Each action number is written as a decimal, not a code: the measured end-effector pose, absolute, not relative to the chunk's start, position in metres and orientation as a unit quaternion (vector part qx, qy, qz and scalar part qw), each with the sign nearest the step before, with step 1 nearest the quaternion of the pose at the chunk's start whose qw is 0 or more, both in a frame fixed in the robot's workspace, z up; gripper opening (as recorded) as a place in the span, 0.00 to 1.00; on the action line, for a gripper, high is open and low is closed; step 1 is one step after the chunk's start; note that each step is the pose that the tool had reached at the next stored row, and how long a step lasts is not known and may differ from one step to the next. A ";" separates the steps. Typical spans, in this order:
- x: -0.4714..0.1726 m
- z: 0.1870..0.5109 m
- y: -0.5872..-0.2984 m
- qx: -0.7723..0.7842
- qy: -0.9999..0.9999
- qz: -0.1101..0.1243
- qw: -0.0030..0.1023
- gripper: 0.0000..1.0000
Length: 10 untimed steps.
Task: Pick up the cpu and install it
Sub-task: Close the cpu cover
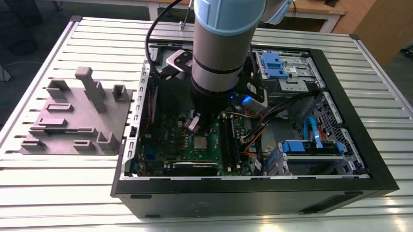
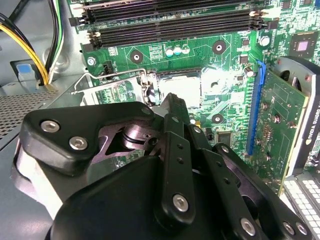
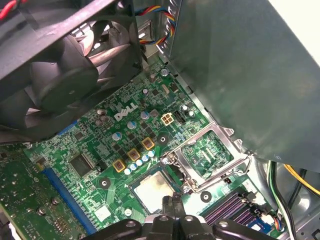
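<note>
The cpu (image 1: pixel 200 142) is a small silvery square lying flat in its socket on the green motherboard (image 1: pixel 169 140) inside the open computer case (image 1: pixel 258 193). Both wrist views show it, the first wrist view as cpu (image 3: pixel 151 189) and the second wrist view as cpu (image 2: pixel 186 89), partly covered by a black finger (image 2: pixel 173 107). My gripper (image 3: pixel 172 201) hovers just above the chip's edge, its fingertips pressed together with nothing between them. In the exterior view the gripper (image 1: pixel 194 124) hangs right above the socket. The shiny socket frame (image 3: pixel 207 152) stands hinged open beside the chip.
A black fan (image 3: pixel 65 70) and the grey case wall (image 3: pixel 235 75) close in around the socket. Memory slots (image 2: pixel 170 20), a graphics card (image 2: pixel 285 115) and cables (image 1: pixel 271 116) lie nearby. A grey plastic plate with upright blocks (image 1: pixel 77 116) rests on the slatted table at the exterior view's left.
</note>
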State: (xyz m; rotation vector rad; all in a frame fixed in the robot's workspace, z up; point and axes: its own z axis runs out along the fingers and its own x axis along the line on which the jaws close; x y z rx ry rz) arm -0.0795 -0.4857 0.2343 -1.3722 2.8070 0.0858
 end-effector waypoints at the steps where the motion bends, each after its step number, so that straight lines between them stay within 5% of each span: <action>1: -0.079 0.234 -0.486 -0.439 0.898 0.027 0.008 0.10; 7: -0.079 0.234 -0.486 -0.439 0.898 0.028 0.008 0.10; 10: -0.079 0.234 -0.486 -0.439 0.897 0.048 0.018 0.10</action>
